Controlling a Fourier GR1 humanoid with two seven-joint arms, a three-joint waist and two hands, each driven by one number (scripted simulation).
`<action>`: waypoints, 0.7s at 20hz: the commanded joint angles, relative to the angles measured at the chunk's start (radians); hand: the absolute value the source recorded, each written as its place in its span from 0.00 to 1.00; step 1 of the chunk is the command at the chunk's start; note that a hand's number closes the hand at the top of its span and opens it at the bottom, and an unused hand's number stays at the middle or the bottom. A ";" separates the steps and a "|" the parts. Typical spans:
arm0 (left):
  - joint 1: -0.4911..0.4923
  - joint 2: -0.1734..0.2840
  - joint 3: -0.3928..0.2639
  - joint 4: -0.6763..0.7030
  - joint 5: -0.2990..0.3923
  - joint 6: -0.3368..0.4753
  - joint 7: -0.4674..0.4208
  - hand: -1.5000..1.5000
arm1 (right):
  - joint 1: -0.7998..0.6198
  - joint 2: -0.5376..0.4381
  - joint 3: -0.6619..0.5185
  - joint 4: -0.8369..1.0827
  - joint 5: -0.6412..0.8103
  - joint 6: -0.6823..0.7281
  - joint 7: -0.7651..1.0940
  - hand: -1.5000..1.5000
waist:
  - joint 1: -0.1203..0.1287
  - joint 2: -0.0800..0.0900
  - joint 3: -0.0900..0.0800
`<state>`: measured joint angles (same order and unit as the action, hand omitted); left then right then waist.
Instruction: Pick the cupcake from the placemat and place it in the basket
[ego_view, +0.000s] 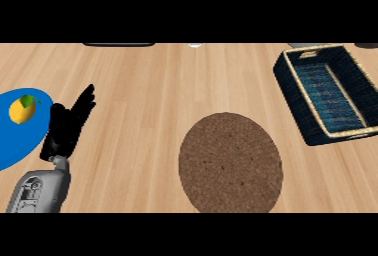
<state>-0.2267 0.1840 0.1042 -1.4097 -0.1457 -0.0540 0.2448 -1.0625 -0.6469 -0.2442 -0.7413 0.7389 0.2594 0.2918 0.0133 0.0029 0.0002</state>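
No cupcake shows on the brown placemat (230, 163) right of the spread, empty left robot hand (68, 125), nor in the basket (325, 92) further right; such a cake should be light, soft and crushable, best pinched low round its wrapper.

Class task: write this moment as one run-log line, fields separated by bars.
left hand open, resting beside blue plate | right hand not in view | placemat bare, no cupcake visible | basket at right, holds no cupcake
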 joint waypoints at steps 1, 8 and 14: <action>-0.016 -0.020 -0.017 0.061 -0.034 0.026 -0.030 0.50 | 0.033 0.005 -0.061 0.068 -0.045 -0.064 -0.088 0.00 | -0.003 0.004 0.000; -0.013 -0.005 0.002 0.018 -0.007 0.007 -0.005 0.50 | 0.053 0.021 -0.152 0.034 -0.097 -0.259 -0.136 0.00 | -0.003 0.001 0.000; 0.009 0.009 0.013 -0.005 -0.005 0.003 0.022 0.50 | 0.098 -0.038 -0.222 -0.054 -0.129 -0.341 -0.085 0.00 | -0.015 -0.005 0.000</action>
<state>-0.2281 0.1691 0.0989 -1.4004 -0.1632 -0.0341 0.2469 -1.0048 -0.6474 -0.4157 -0.7578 0.6380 -0.0368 0.1969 0.0043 0.0010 0.0000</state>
